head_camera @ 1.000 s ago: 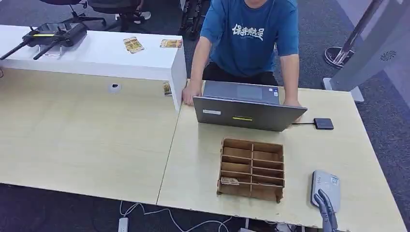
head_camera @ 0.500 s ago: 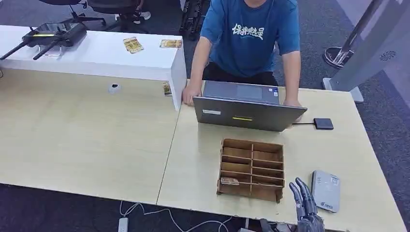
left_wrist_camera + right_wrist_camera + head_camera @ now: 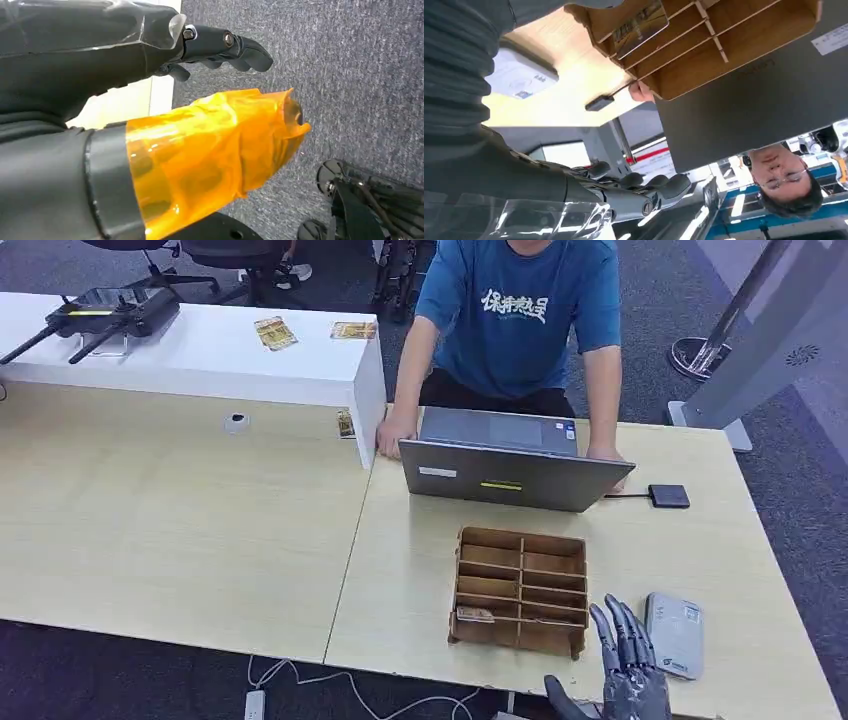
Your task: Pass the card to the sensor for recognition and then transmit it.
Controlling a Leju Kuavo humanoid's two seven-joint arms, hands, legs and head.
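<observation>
A card (image 3: 475, 615) stands in a near-left slot of the wooden divider box (image 3: 520, 550) on the pale table; the right wrist view shows another card (image 3: 640, 26), in a near-right slot of the box (image 3: 744, 55). The grey card sensor (image 3: 673, 633) lies flat to the right of the box, also seen as the sensor (image 3: 519, 75). My right hand (image 3: 622, 670) hovers at the table's near edge between box and sensor, fingers spread, holding nothing; its fingers (image 3: 639, 190) are extended. My left hand (image 3: 215, 100) hangs over grey carpet beside the table edge, holding nothing, fingers apart from the orange-wrapped thumb.
A person in a blue shirt (image 3: 520, 320) leans over an open laptop (image 3: 510, 478) behind the box. A black hub (image 3: 668, 496) lies right of the laptop. The white counter (image 3: 200, 350) at back left carries loose cards (image 3: 275, 332) and a black controller (image 3: 110, 312).
My right hand has moved left, from over the sensor to the gap between sensor and box, and has come further into view. The card and box have not moved.
</observation>
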